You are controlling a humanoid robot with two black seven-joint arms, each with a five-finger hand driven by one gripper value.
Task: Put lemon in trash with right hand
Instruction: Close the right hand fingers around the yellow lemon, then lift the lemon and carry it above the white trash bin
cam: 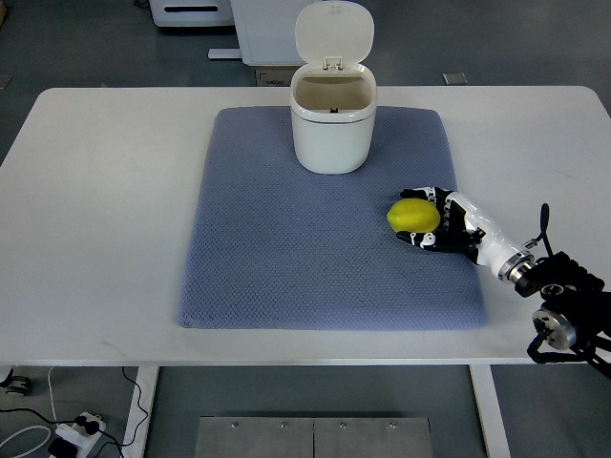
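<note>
Clerk: Item one, leftmost: white rectangular table point(105, 219), carrying a grey-blue textured fabric mat point(286, 258) laid flat at centre.

Checker: Item two?

Clerk: White plastic trash bin point(332, 129), upright at the mat's far edge, hinged lid point(333, 32) tipped back, interior brown and open to view.

Checker: Lemon, location?

Clerk: Yellow oval lemon point(413, 216), on the mat's right side, near the bin's front right but apart from it.

Checker: Hand, condition?

Clerk: Black-and-white right hand point(441, 221), arm entering from the right edge. Fingers curl around the lemon from its right, above and below, grasping it at mat level.
</note>
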